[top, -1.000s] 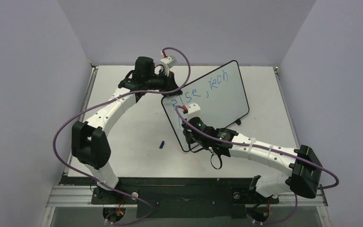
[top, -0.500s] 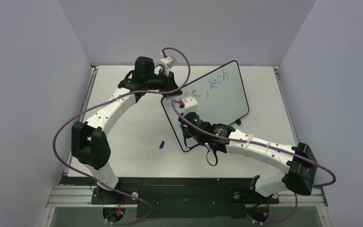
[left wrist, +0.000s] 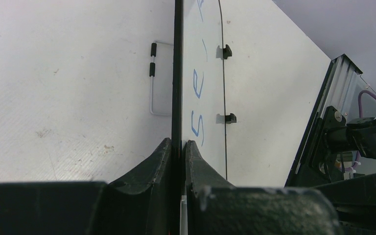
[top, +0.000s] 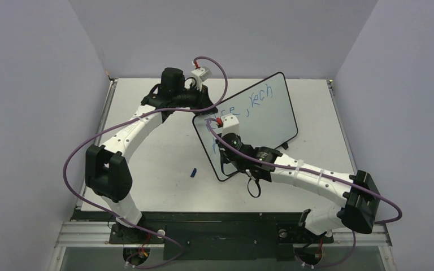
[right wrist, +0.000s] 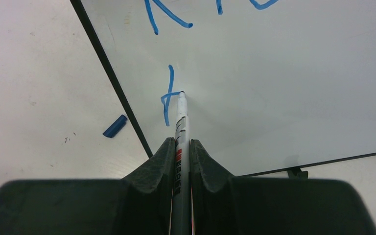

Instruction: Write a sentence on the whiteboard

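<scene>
- The board (top: 271, 121) stands tilted up off the middle of the table (top: 158, 169), towards the back, its written face turned to the arms.
- The sentence (top: 260, 96) is in blue. The top line ends in "yeah". One fresh crossed stroke sits lower down, near the left frame.
- The left gripper (left wrist: 178, 147) is pinched narrow on the board's top edge, one finger on each face.
- The right gripper (right wrist: 180, 144) is closed tight round one marker (right wrist: 180, 117), whose tip touches the board at that lower stroke.
- From above, the right arm (top: 305, 178) and its wrist camera lie across the board's lower left, hiding the start of the top line and the marker tip.
- Two black feet (left wrist: 223, 51) show on the board's far edge in the left wrist view, and one wire stand (left wrist: 152, 78) lies on the table behind the board.
- One blue cap (top: 193, 172) lies on the table just left of the board's near corner, apart from it.
</scene>
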Action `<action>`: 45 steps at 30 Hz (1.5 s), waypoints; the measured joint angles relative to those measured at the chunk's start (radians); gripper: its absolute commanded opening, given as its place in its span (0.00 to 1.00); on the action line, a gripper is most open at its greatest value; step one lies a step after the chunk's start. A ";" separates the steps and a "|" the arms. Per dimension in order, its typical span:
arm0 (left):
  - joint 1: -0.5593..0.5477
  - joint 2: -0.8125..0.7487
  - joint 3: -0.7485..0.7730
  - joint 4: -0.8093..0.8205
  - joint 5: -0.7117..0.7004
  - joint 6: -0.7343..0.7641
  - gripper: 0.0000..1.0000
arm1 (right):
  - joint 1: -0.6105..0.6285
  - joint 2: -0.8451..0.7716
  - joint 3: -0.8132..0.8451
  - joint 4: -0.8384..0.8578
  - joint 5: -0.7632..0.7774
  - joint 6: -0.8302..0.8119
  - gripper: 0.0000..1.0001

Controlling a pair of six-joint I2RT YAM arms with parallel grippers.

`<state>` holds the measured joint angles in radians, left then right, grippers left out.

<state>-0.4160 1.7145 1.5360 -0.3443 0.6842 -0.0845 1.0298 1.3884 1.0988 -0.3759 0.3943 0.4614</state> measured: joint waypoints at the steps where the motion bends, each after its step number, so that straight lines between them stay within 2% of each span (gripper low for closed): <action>1: 0.000 0.000 0.000 0.000 0.000 0.000 0.00 | 0.000 -0.002 -0.002 0.000 -0.002 0.001 0.00; 15: 0.000 -0.005 -0.006 0.004 0.000 0.010 0.00 | 0.000 -0.037 -0.100 0.006 -0.058 0.035 0.00; 31: -0.002 -0.011 -0.006 0.003 0.000 -0.001 0.00 | -0.003 -0.106 -0.100 -0.007 -0.066 0.045 0.00; 45: -0.002 -0.012 -0.006 0.003 0.000 -0.001 0.00 | -0.103 -0.119 -0.089 -0.006 -0.114 0.030 0.00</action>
<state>-0.4175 1.7027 1.5299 -0.3412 0.6838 -0.0856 0.9264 1.2694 1.0100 -0.3824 0.2802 0.4915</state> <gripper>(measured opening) 0.076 0.096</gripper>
